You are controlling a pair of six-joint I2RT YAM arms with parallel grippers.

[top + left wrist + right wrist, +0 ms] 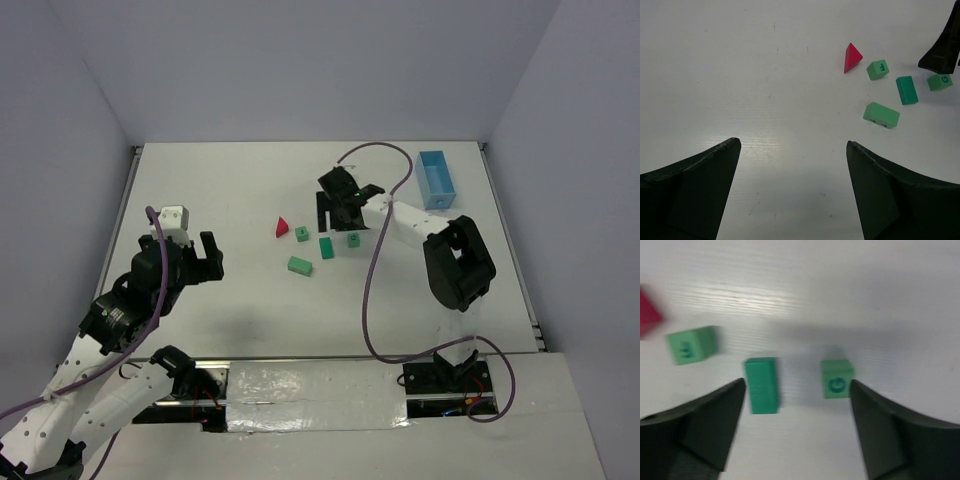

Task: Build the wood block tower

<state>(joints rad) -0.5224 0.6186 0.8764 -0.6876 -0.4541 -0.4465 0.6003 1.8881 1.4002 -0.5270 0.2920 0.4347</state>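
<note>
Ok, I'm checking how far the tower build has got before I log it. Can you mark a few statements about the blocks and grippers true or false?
1. The green blocks all lie singly on the table, none stacked. True.
2. The red triangular piece lies in the blue tray. False: it lies on the table, left of the green blocks and well apart from the blue tray.
3. The left gripper is open and holds nothing. True.
4. The right gripper is shut on the G cube. False: the right gripper is open, and the G cube rests on the table, ungripped.
</note>
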